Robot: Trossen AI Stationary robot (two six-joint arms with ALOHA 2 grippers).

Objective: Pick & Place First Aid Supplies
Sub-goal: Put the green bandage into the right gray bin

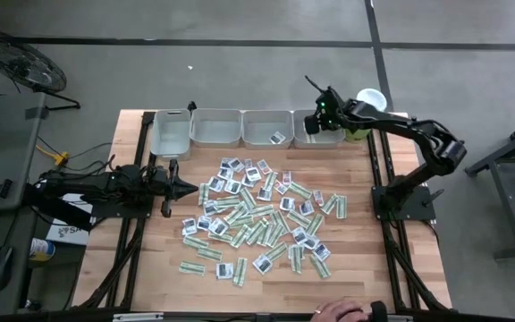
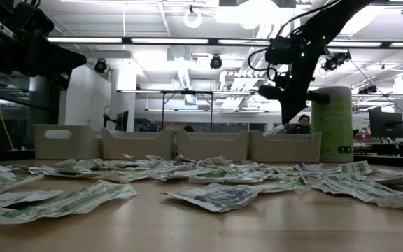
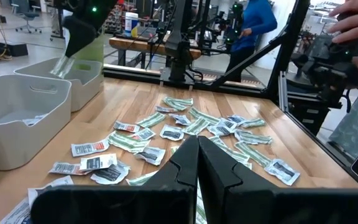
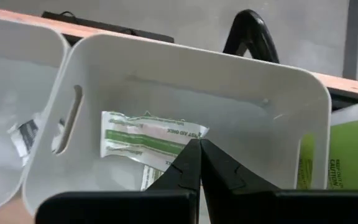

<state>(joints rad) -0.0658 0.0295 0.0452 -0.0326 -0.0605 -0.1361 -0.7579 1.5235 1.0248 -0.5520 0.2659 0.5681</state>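
The first aid supplies [image 1: 257, 215] lie all over the middle of the wooden table [image 1: 356, 259] in a big messy pile. Some are thin green and white strips, and some are little white squares with dark marks. A green and white strip [image 4: 148, 138] hangs over the grey tray [image 1: 316, 132] at the right end of the row of four trays. It is held. The tray next to it [image 1: 266, 128] has a small white square sachet [image 1: 277, 138] in it.

The right gripper [image 1: 316, 114] hangs over the right end tray, and its jaws are closed on the green and white strip. A tall green tub [image 2: 332, 124] stands just beside that tray. The left gripper [image 1: 192, 187] waits at the left side of the table, near the edge of the pile. Its jaws are closed too, and empty.

A person's hand [image 1: 340, 313] shows at the near edge of the table.
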